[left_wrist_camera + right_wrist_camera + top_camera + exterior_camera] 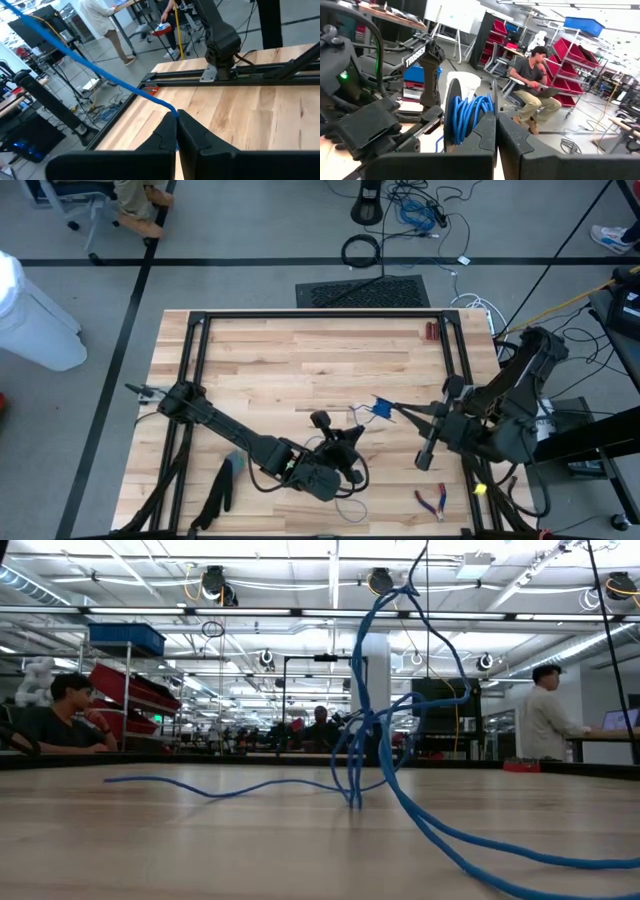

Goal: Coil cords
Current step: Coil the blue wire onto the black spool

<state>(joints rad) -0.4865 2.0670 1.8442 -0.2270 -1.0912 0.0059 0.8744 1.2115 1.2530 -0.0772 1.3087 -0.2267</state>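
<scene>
Two dark jointed arms [225, 425] with black, wedge-shaped jaws.

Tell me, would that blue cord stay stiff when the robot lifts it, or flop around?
Probably floppy: the blue cord hangs in loose loops and trails in waves across the table. It looks thin, so likely light. The left gripper is shut on it; slack will likely sag.

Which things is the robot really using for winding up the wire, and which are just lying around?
Part of the job:
- blue cord, several loops gathered
- left gripper, shut on the cord
- right gripper, shut on the rim of the cord's spool

Just lying about:
- red-handled pliers on the table
- black cable ring on the floor
</scene>
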